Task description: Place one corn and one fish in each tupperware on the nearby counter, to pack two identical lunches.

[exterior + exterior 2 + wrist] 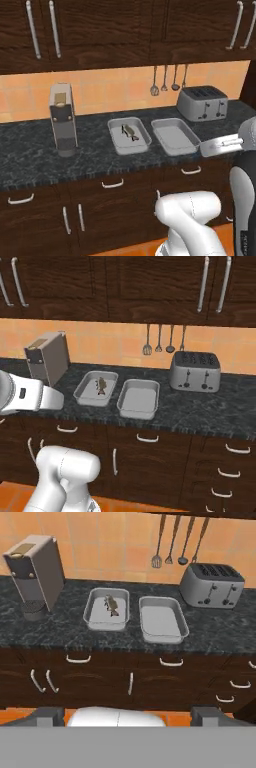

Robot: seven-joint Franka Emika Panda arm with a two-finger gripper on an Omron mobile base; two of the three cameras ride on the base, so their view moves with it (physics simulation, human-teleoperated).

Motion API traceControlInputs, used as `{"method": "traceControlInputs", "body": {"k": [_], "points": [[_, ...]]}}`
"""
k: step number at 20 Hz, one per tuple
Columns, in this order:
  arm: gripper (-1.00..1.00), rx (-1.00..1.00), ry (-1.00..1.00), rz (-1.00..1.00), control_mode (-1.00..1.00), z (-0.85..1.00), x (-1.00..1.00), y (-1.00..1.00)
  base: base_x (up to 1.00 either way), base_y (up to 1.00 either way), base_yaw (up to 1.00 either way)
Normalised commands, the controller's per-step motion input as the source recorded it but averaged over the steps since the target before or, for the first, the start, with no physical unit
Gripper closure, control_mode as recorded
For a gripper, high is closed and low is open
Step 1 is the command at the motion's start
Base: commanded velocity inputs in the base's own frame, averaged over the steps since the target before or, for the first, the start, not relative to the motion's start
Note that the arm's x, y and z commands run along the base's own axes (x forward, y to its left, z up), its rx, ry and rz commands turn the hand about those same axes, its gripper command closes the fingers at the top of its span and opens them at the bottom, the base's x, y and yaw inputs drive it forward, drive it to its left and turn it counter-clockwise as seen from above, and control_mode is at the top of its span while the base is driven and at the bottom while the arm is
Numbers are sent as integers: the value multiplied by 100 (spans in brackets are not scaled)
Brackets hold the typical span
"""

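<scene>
The black marbled counter [65,629] runs over dark wood cabinets [100,682] with curved silver handles, carrying a tall grey coffee machine [35,569] at the left and a silver toaster [211,585] at the right below hanging utensils [175,542], none of them between the arm and the trays. Between those two appliances sit the two tupperware trays side by side: the left tray [95,614] holds the dark spiky fish [112,605], while the right tray [172,623] lies bare. The gripper [127,714] hangs back from the counter at cabinet height with its fingers spread wide, holding nothing.
</scene>
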Motion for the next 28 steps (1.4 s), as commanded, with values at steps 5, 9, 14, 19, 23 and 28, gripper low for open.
{"method": "traceControlInputs", "body": {"k": [5,9,14,19,23,28], "points": [[-100,0,0,0,100,0,0,0,-100,-100,-12],[-100,0,0,0,100,0,0,0,-100,-100,-11],[-100,0,0,0,100,0,0,0,-28,-100,0],[-100,0,0,0,100,0,0,0,36,-97,0],[-100,0,0,0,100,0,0,0,100,-29,10],[-100,0,0,0,100,0,0,0,3,-93,6]]}}
